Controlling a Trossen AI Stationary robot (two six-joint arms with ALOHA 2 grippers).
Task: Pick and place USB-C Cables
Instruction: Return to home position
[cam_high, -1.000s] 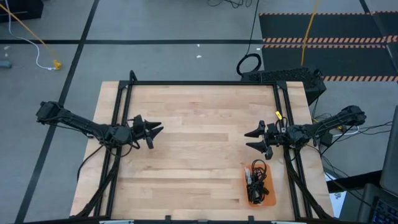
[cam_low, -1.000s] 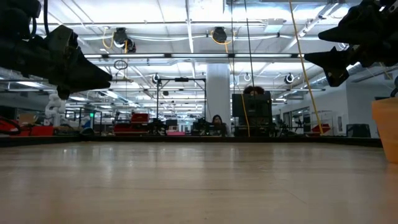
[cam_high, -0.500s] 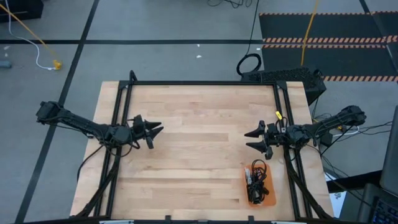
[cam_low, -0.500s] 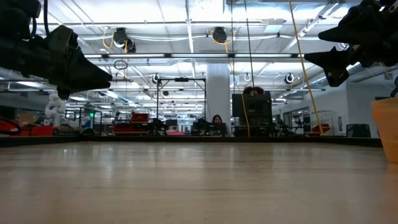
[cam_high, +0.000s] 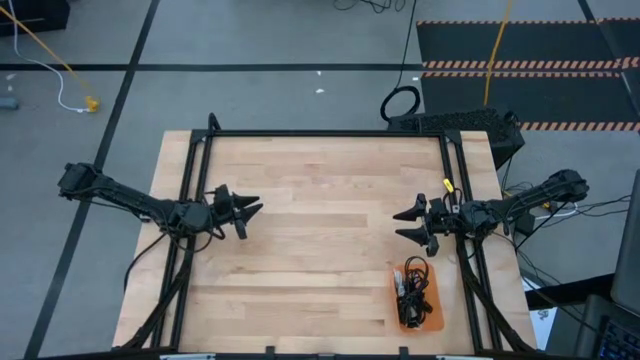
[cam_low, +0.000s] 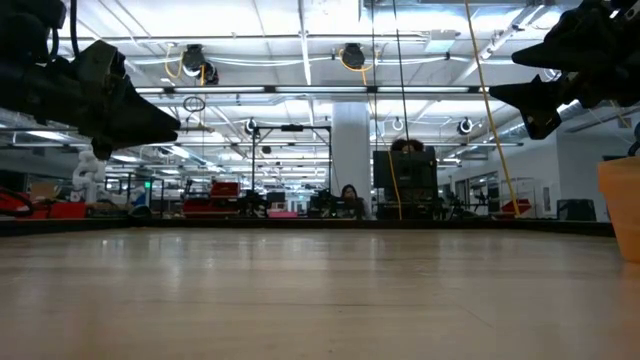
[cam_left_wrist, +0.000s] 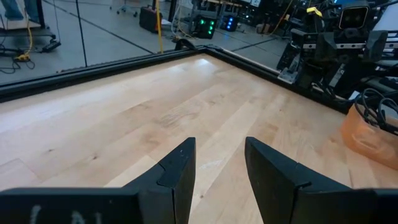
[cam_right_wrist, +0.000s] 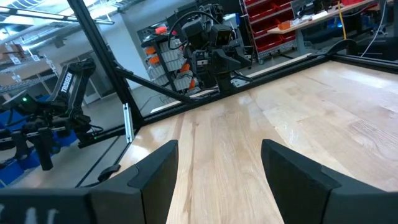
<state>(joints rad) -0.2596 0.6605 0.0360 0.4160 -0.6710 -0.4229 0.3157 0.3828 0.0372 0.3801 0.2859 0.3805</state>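
Observation:
Several small coiled USB-C cables (cam_high: 413, 285), black with one pale one, lie heaped in an orange tray (cam_high: 432, 318) near the table's near right corner; its wall also shows in the low view (cam_low: 622, 205) and the left wrist view (cam_left_wrist: 367, 134). My left gripper (cam_high: 254, 210) hovers open above the table's left half, fingers pointing right. My right gripper (cam_high: 402, 225) hovers open above the right half, fingers pointing left, just beyond the tray's far end. Both hold nothing.
A black metal frame (cam_high: 330, 134) runs along the table's far edge and down both sides. A large black cable ring (cam_high: 400, 103) and a yellow cord (cam_high: 495, 50) lie on the floor beyond the table. Bare wood (cam_high: 320, 230) stretches between the two grippers.

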